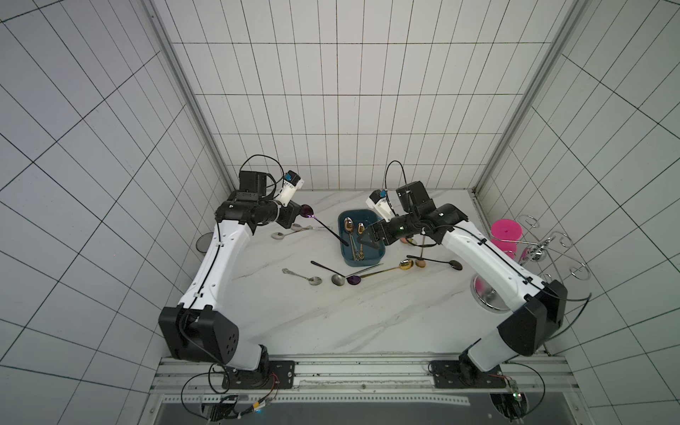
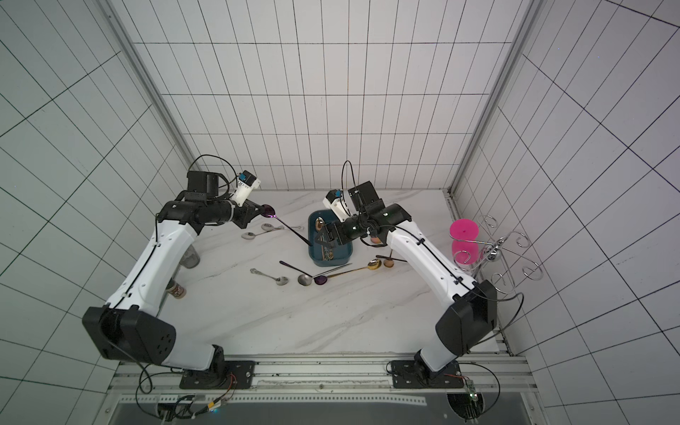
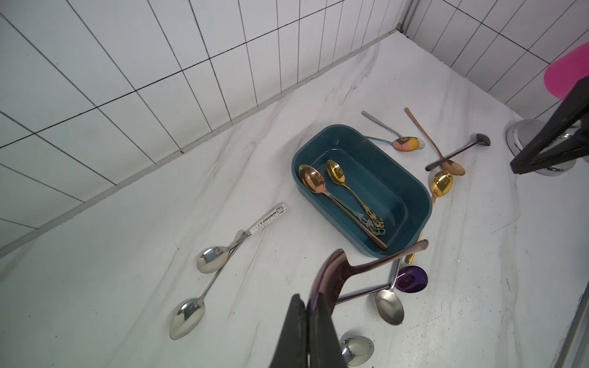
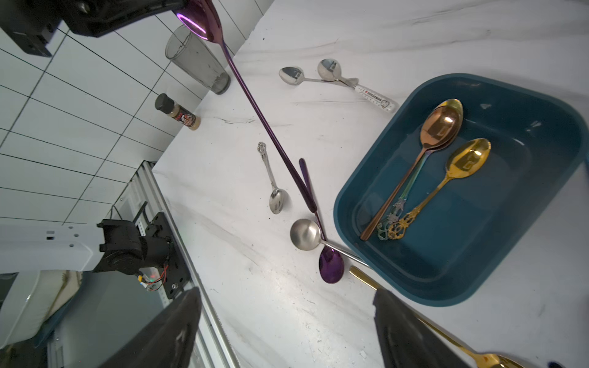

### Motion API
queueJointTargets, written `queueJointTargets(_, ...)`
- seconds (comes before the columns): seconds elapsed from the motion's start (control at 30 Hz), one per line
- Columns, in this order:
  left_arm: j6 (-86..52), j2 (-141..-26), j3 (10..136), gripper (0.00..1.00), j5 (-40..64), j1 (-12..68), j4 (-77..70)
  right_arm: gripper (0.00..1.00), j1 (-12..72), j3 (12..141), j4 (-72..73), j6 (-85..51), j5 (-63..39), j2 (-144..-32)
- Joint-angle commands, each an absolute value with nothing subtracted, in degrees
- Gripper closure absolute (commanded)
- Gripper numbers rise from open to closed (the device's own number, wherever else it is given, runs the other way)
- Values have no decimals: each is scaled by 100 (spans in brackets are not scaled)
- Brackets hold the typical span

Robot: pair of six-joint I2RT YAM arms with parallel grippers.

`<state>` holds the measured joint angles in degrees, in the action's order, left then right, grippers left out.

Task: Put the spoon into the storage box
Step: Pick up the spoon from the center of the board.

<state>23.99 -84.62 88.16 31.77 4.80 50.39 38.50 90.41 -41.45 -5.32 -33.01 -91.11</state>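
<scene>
Left of centre, the purple spoon [image 1: 330, 230] is clamped in the left gripper [image 1: 299, 213]; the right gripper [image 4: 287, 296] is spread open.

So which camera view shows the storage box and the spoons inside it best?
The left wrist view: the whole storage box is uncovered, its spoons clear. The right wrist view shows it larger, but reaching the frame edge. In both top views it is small and the right arm covers part.

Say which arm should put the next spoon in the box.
Left: the left gripper holds the long purple spoon, handle tip at the storage box rim; the right gripper is open, empty.
</scene>
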Motion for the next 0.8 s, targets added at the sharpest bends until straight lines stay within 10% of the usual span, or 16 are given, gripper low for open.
queueJointTargets(0.0, 3028, -8497, 8953, 100, 3736, 665, 5188, 13, 3954, 9410, -3953, -783, -3815, -9299)
queueJointTargets(0.77, 3735, -8636, 9375, 100, 3992, 1569, 5763, 36, 4351, 9749, -3697, -1052, -4485, -10003)
